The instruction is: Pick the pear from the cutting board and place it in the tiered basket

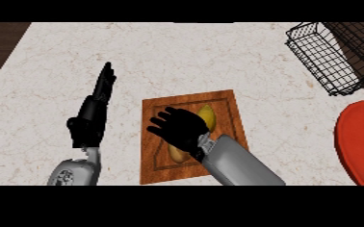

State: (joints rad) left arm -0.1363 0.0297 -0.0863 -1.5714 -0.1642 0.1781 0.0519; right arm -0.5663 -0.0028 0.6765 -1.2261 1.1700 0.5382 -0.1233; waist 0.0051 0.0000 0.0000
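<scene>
A wooden cutting board point(226, 107) lies at the middle of the counter. On it rests a yellow pear point(207, 116), mostly hidden under my right hand point(181, 127); a bit of it shows at the hand's right side and another bit below the wrist. The right hand hovers over the pear with fingers spread and relaxed, not curled round it. My left hand point(91, 118) stands to the left of the board, fingers straight and pointing up, resting. The black wire tiered basket point(323, 57) sits at the far right corner.
A red round object point(352, 139) juts in at the right edge, below the basket. The counter's left far corner ends at a dark edge point(10, 38). Pale marble counter lies between the board and the basket.
</scene>
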